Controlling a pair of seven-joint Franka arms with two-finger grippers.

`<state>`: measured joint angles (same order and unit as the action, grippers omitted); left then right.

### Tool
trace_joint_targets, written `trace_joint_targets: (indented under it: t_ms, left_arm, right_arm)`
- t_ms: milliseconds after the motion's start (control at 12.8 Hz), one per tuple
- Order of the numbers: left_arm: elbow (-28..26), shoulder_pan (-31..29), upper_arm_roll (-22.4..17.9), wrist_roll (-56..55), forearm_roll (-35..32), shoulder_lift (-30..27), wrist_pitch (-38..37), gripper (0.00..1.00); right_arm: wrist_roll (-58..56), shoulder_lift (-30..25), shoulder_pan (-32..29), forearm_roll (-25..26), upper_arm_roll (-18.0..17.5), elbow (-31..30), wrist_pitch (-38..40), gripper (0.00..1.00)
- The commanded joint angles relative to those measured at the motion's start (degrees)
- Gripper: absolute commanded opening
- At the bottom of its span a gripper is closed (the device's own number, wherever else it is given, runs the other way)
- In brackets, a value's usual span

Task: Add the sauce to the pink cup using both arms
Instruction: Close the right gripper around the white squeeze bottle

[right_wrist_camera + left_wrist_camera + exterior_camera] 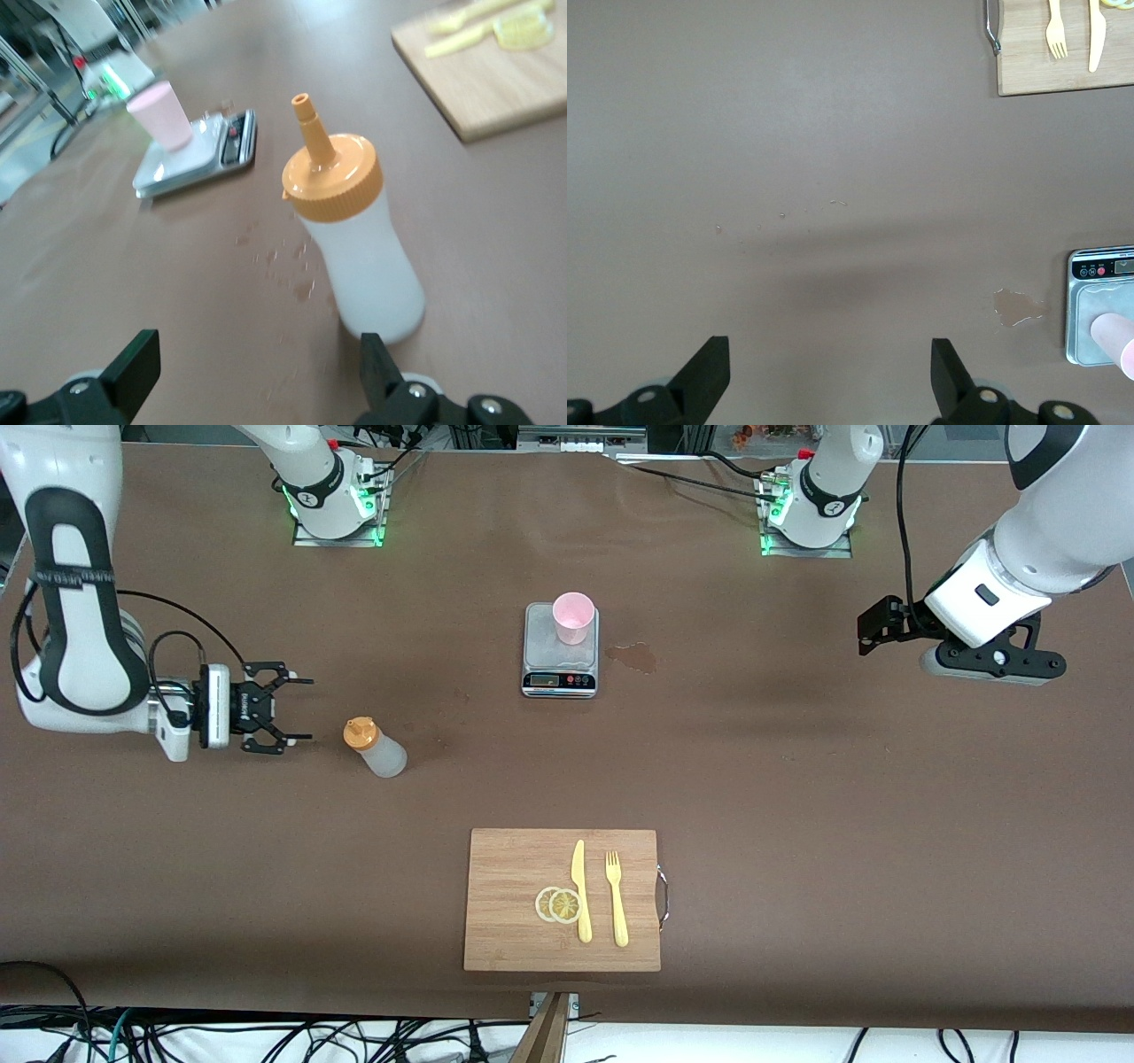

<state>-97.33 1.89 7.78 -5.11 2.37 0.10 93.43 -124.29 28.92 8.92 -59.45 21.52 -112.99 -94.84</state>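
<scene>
The sauce bottle (376,748), whitish with an orange nozzle cap, stands on the brown table toward the right arm's end. My right gripper (297,710) hangs low beside it, open, its fingers pointing at the bottle with a small gap between. In the right wrist view the sauce bottle (359,248) stands just ahead of one fingertip of the open gripper (257,367), not between the fingers. The pink cup (572,617) stands upright on the grey scale (560,651). My left gripper (873,629) waits, open and empty (831,363), over bare table toward the left arm's end.
A wooden cutting board (563,899) with a yellow knife, a yellow fork and two lemon slices lies nearer to the front camera than the scale. A wet stain (633,657) marks the table beside the scale. Both arm bases stand along the table's edge farthest from that camera.
</scene>
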Motion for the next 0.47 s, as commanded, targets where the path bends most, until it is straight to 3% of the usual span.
trace_joint_targets:
  t_ms: [0,390]
  left_arm:
    - [0.74,-0.13,-0.04,1.06,-1.05,0.17,-0.79,1.0]
    - [0.74,-0.4,-0.04,0.98,-1.05,0.26,-1.23,1.0]
  right_arm:
    - [-8.84,6.05,-0.83,-5.93,-0.6,4.69,5.44,1.0]
    - [-16.31,9.56,-0.83,-9.27,-0.86,9.7,8.88,1.0]
